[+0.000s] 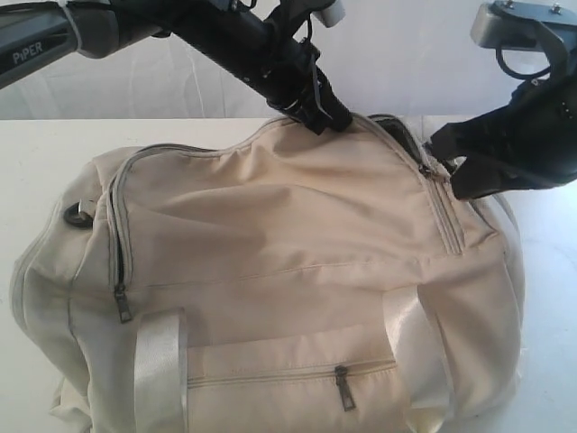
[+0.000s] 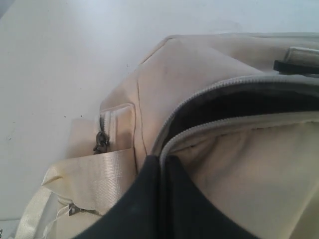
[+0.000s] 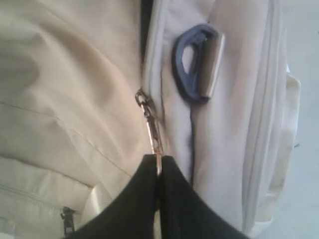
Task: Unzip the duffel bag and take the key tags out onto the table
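Observation:
The cream duffel bag (image 1: 288, 244) lies on the white table (image 1: 36, 144) and fills most of the exterior view. My right gripper (image 1: 444, 162) is shut on the metal zipper pull (image 3: 152, 127) of the top zipper, at the bag's right end. My left gripper (image 1: 332, 122) is shut on the fabric edge by the zipper (image 2: 199, 132) at the bag's far top. Beside it the zipper gapes over a dark opening (image 2: 239, 102). The key tags are hidden.
A side zipper pull (image 1: 122, 304) and a front pocket pull (image 1: 343, 386) hang shut. Shiny webbing handles (image 1: 158, 365) cross the front. One black D-ring (image 1: 77, 215) sits at the left end, another (image 3: 192, 62) near my right gripper. Bare table (image 2: 60, 59) lies beyond the bag.

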You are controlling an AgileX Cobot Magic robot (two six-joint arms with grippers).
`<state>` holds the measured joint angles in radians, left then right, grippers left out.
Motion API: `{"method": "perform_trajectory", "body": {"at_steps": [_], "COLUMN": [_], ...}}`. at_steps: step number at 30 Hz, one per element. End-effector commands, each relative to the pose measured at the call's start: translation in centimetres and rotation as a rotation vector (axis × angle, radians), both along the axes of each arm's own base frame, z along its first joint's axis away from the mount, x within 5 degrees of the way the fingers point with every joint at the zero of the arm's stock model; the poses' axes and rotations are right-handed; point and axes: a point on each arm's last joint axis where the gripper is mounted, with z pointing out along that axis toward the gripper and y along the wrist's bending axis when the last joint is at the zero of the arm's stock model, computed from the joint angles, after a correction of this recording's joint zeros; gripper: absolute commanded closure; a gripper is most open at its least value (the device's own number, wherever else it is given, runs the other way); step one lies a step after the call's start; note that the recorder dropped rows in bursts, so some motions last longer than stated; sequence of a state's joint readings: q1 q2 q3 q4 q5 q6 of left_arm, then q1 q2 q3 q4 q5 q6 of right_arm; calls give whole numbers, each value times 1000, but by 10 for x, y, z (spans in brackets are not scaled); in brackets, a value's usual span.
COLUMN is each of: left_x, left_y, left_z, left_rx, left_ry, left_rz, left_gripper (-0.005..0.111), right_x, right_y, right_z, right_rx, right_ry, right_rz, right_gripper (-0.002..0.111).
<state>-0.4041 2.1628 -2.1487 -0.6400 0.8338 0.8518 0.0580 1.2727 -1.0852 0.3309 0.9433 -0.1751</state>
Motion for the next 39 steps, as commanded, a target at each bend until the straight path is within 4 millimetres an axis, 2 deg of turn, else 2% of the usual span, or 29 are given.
{"method": "perform_trajectory", "body": {"at_steps": [1,12,19,24,30,33,35,36,39], "left_x": [5,7,7,5,-7,-17,-24,-27,-32], "left_y": [6,6,6,6,6,9,11,12,12], "left_z": [-1,-2,-2,-3,-4,11,18,21,20], "left_rx": [6,5,5,11,47,48,51,55,68], "left_ry": [-10,-12,-12,6,73,80,92,101,146], "left_rz": [30,34,34,19,-67,-103,-129,-141,-171], "left_gripper": [107,107,107,107,107,107,107,107,107], "right_x": [-17,-57,-74,-72,-59,-55,-53,-53,-54], "right_y": [-4,-5,-6,-6,-8,-8,-8,-8,-8], "right_z": [-4,-15,-24,-24,-20,-26,-28,-28,-25], "right_rx": [-26,-27,-27,-27,-51,-53,-57,-57,-56], "right_ry": [29,82,95,60,-78,-59,-56,-59,-72], "right_rz": [11,30,31,19,13,12,15,14,14], "right_gripper": [108,108,108,108,107,93,74,61,47]}}
